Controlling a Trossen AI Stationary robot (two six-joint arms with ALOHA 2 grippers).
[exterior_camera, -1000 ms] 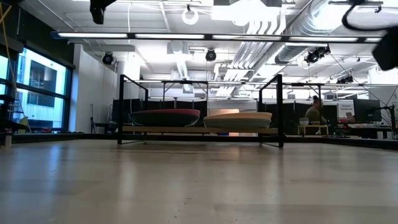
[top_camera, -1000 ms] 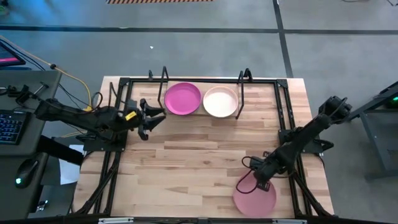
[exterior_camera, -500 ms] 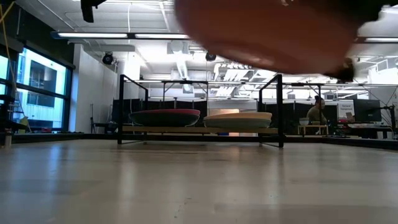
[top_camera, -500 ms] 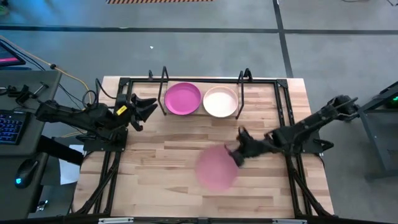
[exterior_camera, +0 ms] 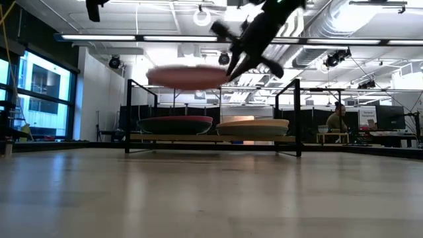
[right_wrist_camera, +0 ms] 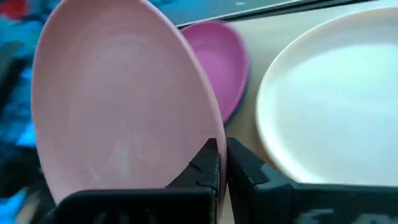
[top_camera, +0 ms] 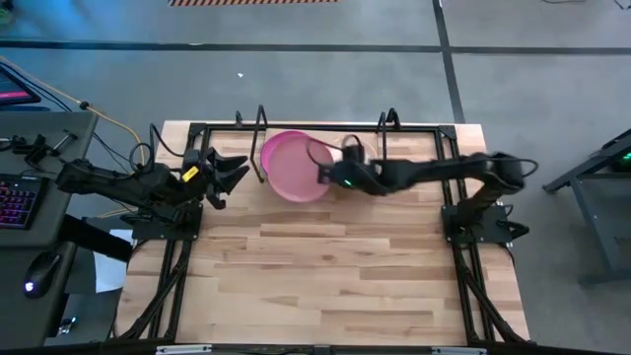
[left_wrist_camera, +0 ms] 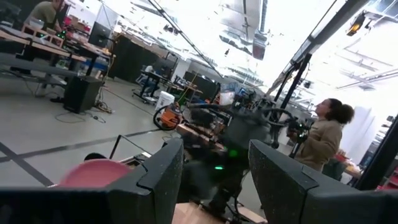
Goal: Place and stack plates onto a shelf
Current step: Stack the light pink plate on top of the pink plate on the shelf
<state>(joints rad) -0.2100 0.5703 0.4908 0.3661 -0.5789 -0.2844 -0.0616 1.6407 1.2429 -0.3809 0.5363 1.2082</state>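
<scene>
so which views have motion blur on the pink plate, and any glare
Low view: the light pink plate is smeared sideways by motion, and the right gripper is soft too. Left wrist view: blown-out ceiling light, the plate hazy. Right wrist view: the plate fairly sharp. High view: mild blur only.

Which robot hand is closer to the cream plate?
The right. The right gripper hovers beside the cream plate, holding the pink plate. The left gripper waits past the shelf's other end.
</scene>
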